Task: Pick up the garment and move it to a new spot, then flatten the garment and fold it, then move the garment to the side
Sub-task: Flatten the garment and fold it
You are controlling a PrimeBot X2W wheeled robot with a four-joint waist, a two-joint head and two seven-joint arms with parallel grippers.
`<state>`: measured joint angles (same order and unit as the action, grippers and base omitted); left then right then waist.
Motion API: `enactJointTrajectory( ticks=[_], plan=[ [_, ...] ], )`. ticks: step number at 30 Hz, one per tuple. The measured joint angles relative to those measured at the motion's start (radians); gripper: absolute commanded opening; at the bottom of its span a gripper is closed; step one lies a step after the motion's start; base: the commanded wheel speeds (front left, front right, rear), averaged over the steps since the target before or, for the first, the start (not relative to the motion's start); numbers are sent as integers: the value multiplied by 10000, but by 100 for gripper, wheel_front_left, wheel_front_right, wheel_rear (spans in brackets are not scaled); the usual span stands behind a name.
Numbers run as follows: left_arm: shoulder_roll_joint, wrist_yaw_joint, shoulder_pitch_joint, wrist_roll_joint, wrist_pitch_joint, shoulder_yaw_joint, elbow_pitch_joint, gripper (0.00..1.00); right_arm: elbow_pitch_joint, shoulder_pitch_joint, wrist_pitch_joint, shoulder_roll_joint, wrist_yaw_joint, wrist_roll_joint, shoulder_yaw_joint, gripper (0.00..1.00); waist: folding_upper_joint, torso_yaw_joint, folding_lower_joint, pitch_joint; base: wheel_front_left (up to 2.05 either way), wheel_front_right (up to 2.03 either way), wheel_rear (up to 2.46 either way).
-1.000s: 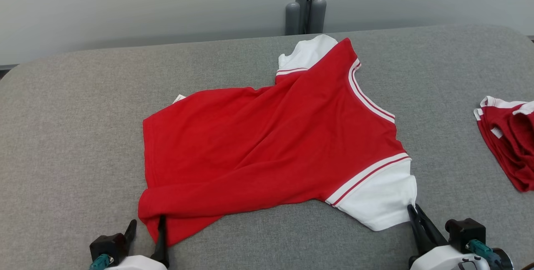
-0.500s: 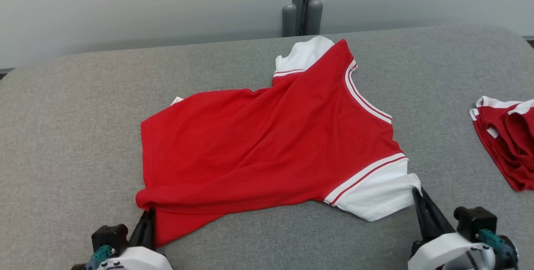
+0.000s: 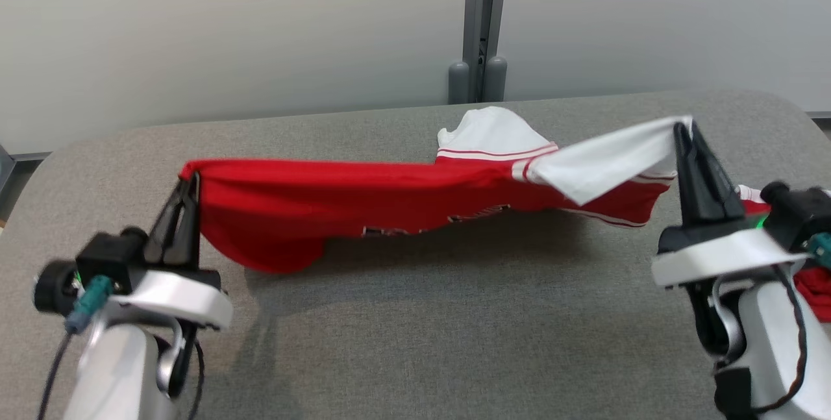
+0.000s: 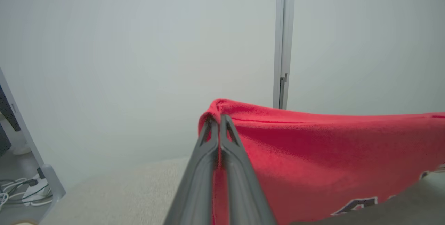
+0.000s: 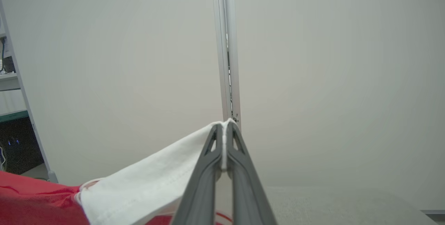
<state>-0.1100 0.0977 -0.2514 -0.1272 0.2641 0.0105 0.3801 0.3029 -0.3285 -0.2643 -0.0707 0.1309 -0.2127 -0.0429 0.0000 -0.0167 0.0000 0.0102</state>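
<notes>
Shirt is in the air, strung between both grippers above the table! Left gripper is pinched tight on the red hem corner, right gripper on the white sleeve. Pickup looks done; placing, flattening, folding and moving aside remain. 1 other red garment lies far right, so steer clear.

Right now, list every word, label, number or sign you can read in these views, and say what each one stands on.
Lettering on the hanging underside of the garment: white-edged characters, crumpled and blurred in the head view, not readable.
The same lettering in the left wrist view: cut off at the cloth's lower edge, not readable.
No other word, label, number or sign can be read.
</notes>
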Motion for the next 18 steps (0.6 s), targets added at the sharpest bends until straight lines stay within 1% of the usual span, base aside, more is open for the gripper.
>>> enactJointTrajectory(
  ticks=[5, 8, 13, 18],
  plan=[
    [-826, 163, -1613, 278, 2, -111, -617, 0, -443, -1497, 0, -435, 0, -261, -207, 0, 0, 8, 0, -216, 0, 0, 0],
    [-1304, 219, -2559, 418, 2, -293, -706, 0, -556, -2361, 0, -702, 0, -347, -303, 0, 0, 12, 0, -269, 0, 0, 0],
    [-1854, 259, -4079, 479, -186, -700, -558, 0, -481, -3758, 0, -1066, 0, -380, -619, 0, 0, -3, 0, -81, 0, 0, 0],
    [-2128, 297, -5321, 477, -447, -1200, -155, 0, -46, -5102, 0, -1315, 0, -198, -1076, 0, 0, -13, 0, 482, 0, 0, 0]
  ],
)
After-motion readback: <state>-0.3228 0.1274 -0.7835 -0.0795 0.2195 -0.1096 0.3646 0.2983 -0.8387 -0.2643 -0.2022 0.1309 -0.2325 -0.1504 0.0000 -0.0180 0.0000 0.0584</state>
